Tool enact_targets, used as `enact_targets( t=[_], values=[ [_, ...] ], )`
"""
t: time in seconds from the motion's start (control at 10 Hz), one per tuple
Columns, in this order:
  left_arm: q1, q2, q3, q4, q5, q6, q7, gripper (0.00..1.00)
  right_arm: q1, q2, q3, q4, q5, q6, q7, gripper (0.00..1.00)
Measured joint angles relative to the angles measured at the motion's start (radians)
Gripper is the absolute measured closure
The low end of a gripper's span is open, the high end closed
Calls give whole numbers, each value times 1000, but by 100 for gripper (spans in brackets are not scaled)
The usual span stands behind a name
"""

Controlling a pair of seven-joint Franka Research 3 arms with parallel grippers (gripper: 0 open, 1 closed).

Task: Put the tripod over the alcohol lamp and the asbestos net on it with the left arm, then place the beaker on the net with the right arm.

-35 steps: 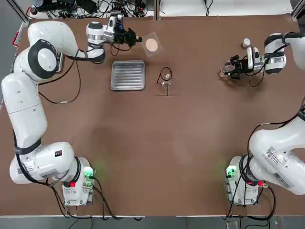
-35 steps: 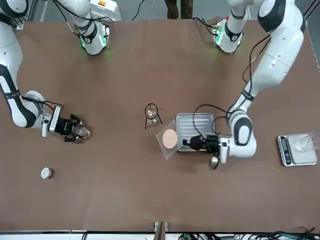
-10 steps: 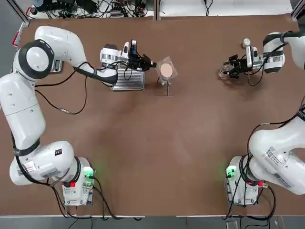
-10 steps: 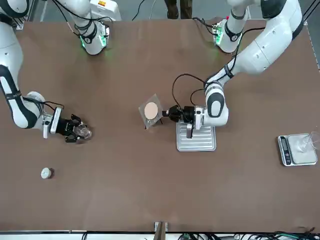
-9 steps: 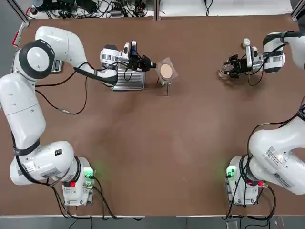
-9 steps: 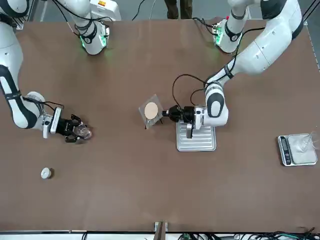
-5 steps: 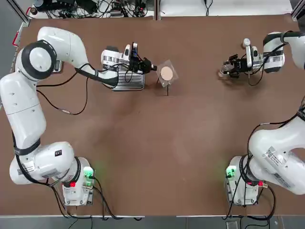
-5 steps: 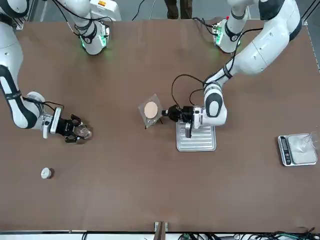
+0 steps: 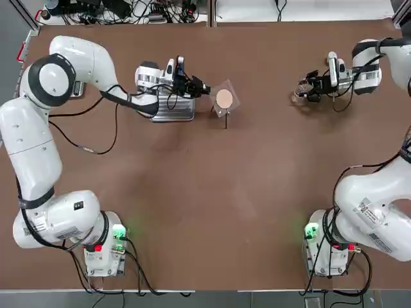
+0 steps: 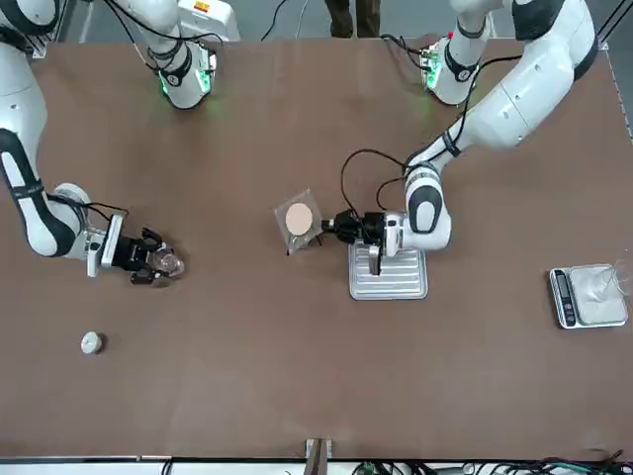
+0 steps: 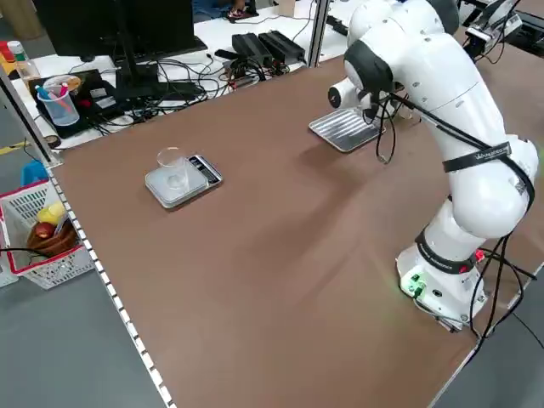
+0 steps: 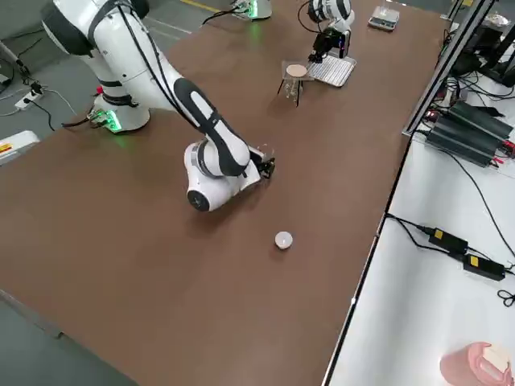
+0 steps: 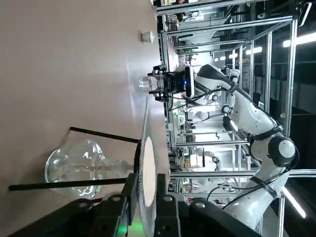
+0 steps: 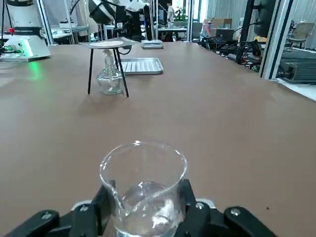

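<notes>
1. Top view: we see the left end effector [image 9: 204, 90] at the edge of the asbestos net [image 9: 224, 98], reaching over the ribbed silver tray [image 9: 172, 109].
2. The net lies flat on the tripod [image 14: 106, 61], which stands over the alcohol lamp [image 14: 109, 79]; in the right wrist view we see the lamp between the tripod's legs, under the net.
3. In the left wrist view we see the net edge-on between the left end effector's fingers [image 13: 129, 195]. A narrow gap seems to show at each side, but we cannot tell whether the fingers touch the mesh.
4. The right end effector [image 9: 307, 85] is near the far right edge of the brown table [image 9: 212, 192], well apart from the tripod.
5. In the right wrist view we see it pinching the beaker [image 14: 143, 190], its fingers pressed against both sides of the upright glass. We cannot tell whether the beaker rests on the table.
6. A small white cap lies on the table near the right end effector.
7. At the table's left end we see a grey scale [image 11: 180, 182] with a clear glass [image 11: 172, 167] on it.
</notes>
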Motion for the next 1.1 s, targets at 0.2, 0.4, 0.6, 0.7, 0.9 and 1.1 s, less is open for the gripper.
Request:
enact_targets(
  t=[0.2,0.4,0.6,0.7,0.9,1.1],
  values=[
    [0,0,2,0,0,0,0,74,20,-15,0,2,0,1,25,41],
    [1,0,6,1,0,0,0,66,28,-16,0,5,0,2,28,41],
    [5,0,8,7,0,0,0,35,28,-16,-1,5,0,3,28,41],
    [7,-1,14,8,0,1,0,28,28,-16,-1,5,0,3,28,41],
    [10,-9,36,10,6,6,-10,27,28,-16,-1,5,0,3,28,41],
    [36,-43,48,16,101,7,-143,27,39,-21,1,6,20,2,30,41]
  ],
)
